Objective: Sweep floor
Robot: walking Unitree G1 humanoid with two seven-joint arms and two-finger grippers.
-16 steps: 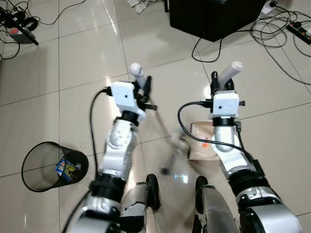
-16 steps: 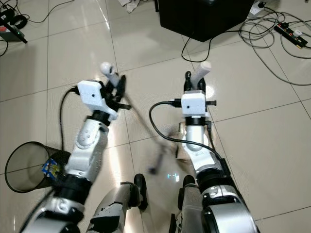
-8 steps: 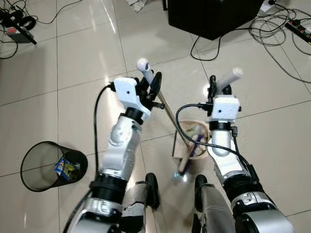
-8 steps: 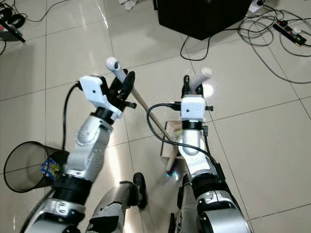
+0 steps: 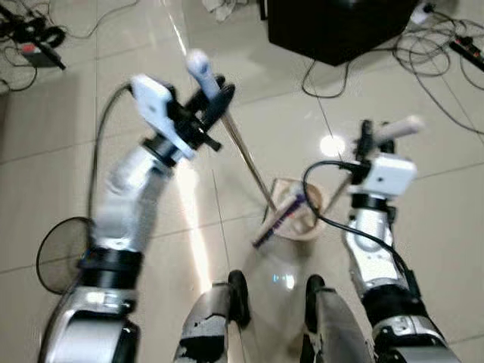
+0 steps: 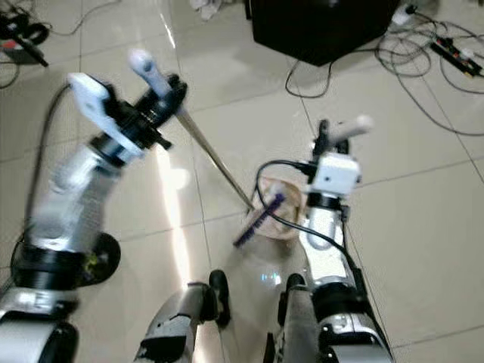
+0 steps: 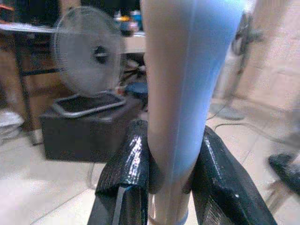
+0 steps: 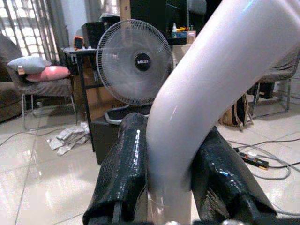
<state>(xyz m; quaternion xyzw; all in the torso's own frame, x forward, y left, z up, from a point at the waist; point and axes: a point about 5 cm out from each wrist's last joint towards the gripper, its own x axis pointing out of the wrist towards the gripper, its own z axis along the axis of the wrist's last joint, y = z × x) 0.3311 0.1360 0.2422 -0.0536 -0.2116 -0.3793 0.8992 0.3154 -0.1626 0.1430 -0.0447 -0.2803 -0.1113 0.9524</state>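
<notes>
Both our arms are at work: off to our left stands a wire bin [image 5: 62, 253], our left gripper [image 5: 214, 94] is raised with its fingers [image 7: 126, 173] clamped on the broom handle [image 5: 249, 162], and our right gripper [image 5: 367, 140] is clamped on the white dustpan handle [image 8: 206, 89]. The broom's long axis slants from that raised grip down and rightward, its purple bristle head [image 5: 280, 219] lying at the mouth of the beige dustpan [image 5: 306, 219] on the tiles just ahead of our feet. We judge the sweeping well along, debris being drawn into the pan, with emptying it into the bin left to do.
</notes>
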